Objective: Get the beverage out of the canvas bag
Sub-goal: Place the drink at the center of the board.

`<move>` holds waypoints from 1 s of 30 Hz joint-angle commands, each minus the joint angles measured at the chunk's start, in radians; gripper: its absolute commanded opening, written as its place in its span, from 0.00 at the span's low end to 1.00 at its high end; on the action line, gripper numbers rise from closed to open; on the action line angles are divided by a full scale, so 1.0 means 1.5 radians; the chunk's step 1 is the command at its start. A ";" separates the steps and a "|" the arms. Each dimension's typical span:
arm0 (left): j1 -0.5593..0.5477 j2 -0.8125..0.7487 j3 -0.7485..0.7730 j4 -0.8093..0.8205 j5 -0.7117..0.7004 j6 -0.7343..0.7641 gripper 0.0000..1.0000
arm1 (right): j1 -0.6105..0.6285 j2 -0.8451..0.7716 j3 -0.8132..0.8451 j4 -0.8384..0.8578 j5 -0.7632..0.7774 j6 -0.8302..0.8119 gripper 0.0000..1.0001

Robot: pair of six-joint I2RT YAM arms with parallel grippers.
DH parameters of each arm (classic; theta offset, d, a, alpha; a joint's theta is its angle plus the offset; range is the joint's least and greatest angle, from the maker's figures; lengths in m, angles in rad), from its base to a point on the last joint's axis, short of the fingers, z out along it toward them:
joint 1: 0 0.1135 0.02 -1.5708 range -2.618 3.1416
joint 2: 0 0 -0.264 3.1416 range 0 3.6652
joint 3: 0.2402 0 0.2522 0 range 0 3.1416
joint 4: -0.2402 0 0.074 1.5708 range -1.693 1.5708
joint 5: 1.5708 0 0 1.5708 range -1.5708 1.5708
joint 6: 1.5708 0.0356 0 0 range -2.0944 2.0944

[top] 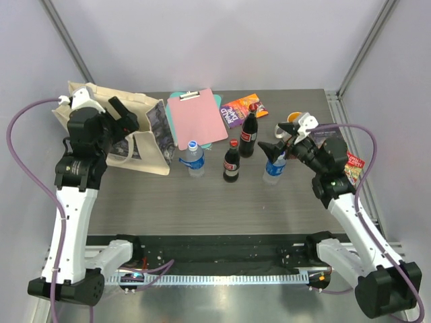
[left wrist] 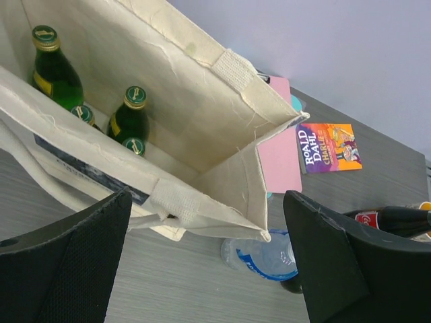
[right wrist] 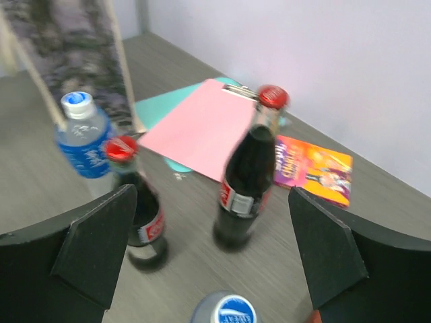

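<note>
The cream canvas bag (top: pixel 138 138) stands open at the back left, its dark print facing right. In the left wrist view the bag's (left wrist: pixel 202 121) inside holds several green glass bottles (left wrist: pixel 128 116). My left gripper (top: pixel 124 116) is open and empty, above the bag's near rim (left wrist: pixel 207 195). On the table stand two water bottles (top: pixel 194 156) (top: pixel 275 168) and two cola bottles (top: pixel 231 161) (top: pixel 248 134). My right gripper (top: pixel 277 140) is open and empty, just above the right water bottle (right wrist: pixel 229 311), facing the cola bottles (right wrist: pixel 248 178).
A pink clipboard (top: pixel 196 118) lies on a teal folder behind the bottles. A Roald Dahl book (top: pixel 242 109) lies beside it. An orange object (top: pixel 295 117) and a red packet (top: pixel 354 167) sit at the right. A metal frame rail runs along the table's right edge.
</note>
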 commanded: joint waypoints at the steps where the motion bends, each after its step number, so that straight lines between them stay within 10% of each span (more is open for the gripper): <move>1: 0.002 0.020 0.047 -0.014 -0.018 0.038 0.94 | -0.002 0.051 0.119 -0.109 -0.153 -0.007 1.00; 16: 0.131 0.129 0.101 0.022 0.117 -0.024 0.95 | 0.232 0.359 0.501 -0.273 -0.189 0.159 1.00; 30: 0.194 0.107 0.085 0.017 0.140 0.013 0.94 | 0.450 0.698 0.956 -0.423 0.001 -0.265 1.00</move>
